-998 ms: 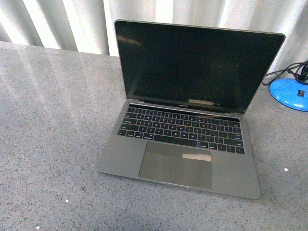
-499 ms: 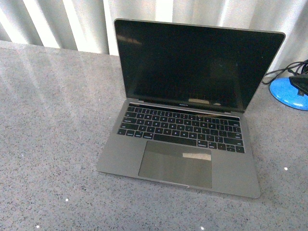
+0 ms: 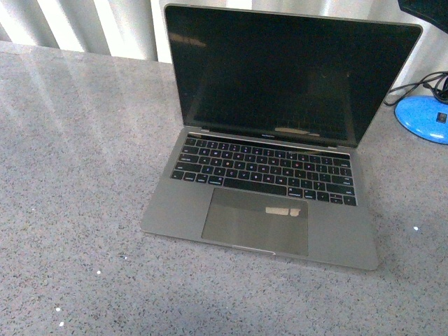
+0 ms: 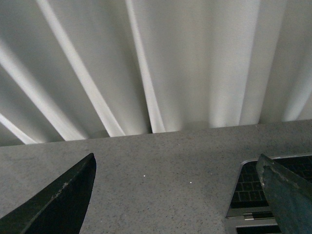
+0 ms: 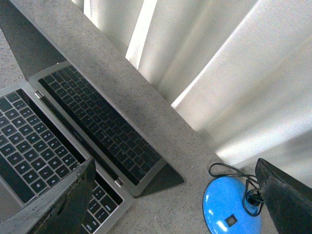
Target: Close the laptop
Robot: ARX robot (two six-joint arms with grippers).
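Laptop [image 3: 266, 175] is sitting open on the grey speckled table [image 3: 70, 182]. Its lid is standing upright with the black screen facing me, and the keyboard and trackpad are lying exposed.

Left gripper [image 4: 175, 161]: I am holding its jaws wide apart, gripping nothing. It is hovering over bare table by the laptop's left side, pointing toward the white curtain [image 4: 185, 63].

Right gripper [image 5: 175, 163]: jaws are likewise standing apart and empty. It is hanging near the lid's right end, where the keys are mirroring in the screen.

A blue round base [image 5: 229, 209] is resting on the table near the lid's right end.
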